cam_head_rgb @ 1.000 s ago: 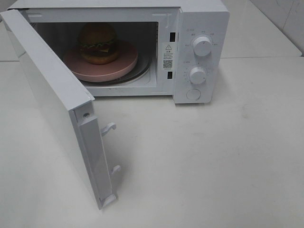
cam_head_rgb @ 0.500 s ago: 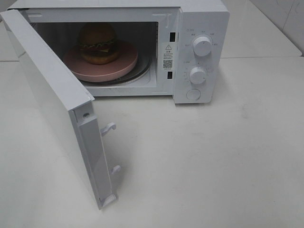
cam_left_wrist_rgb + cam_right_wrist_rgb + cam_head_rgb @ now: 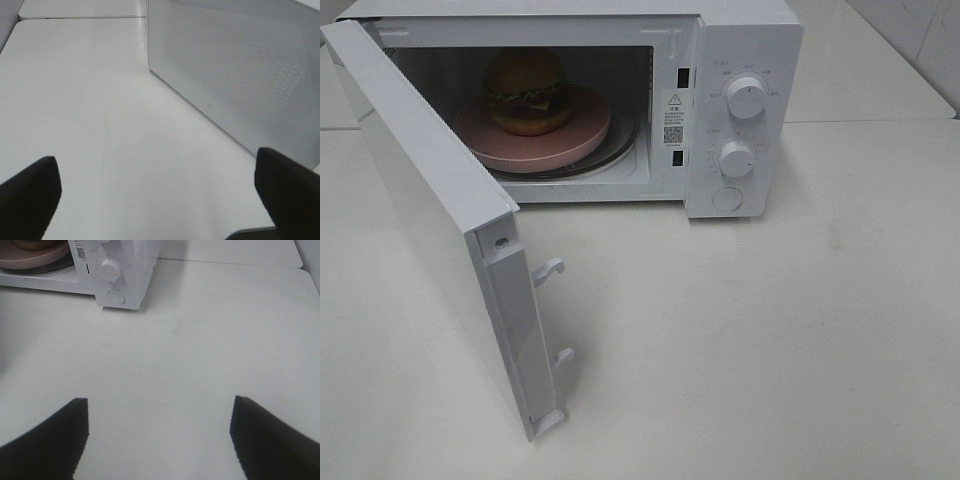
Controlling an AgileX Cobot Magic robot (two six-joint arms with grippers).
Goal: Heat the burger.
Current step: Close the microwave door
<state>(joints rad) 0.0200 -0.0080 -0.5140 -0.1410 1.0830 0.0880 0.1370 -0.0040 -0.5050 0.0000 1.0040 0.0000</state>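
The burger (image 3: pixel 527 91) has a glossy brown bun and sits on a flat pink plate (image 3: pixel 582 139) inside the white microwave (image 3: pixel 745 40). The microwave door (image 3: pixel 430 210) stands wide open, swung out to the left. Neither gripper shows in the exterior high view. My left gripper (image 3: pixel 157 200) is open and empty above the table, beside the door's outer face (image 3: pixel 240 65). My right gripper (image 3: pixel 157 440) is open and empty, well in front of the microwave's control panel (image 3: pixel 117 270). An edge of the plate (image 3: pixel 30 259) shows in the right wrist view.
The control panel has two round knobs, an upper one (image 3: pixel 746 98) and a lower one (image 3: pixel 736 158), with a round button (image 3: pixel 726 198) below. Two latch hooks (image 3: pixel 550 268) stick out of the door's edge. The white table (image 3: pixel 770 340) spreads in front and to the right.
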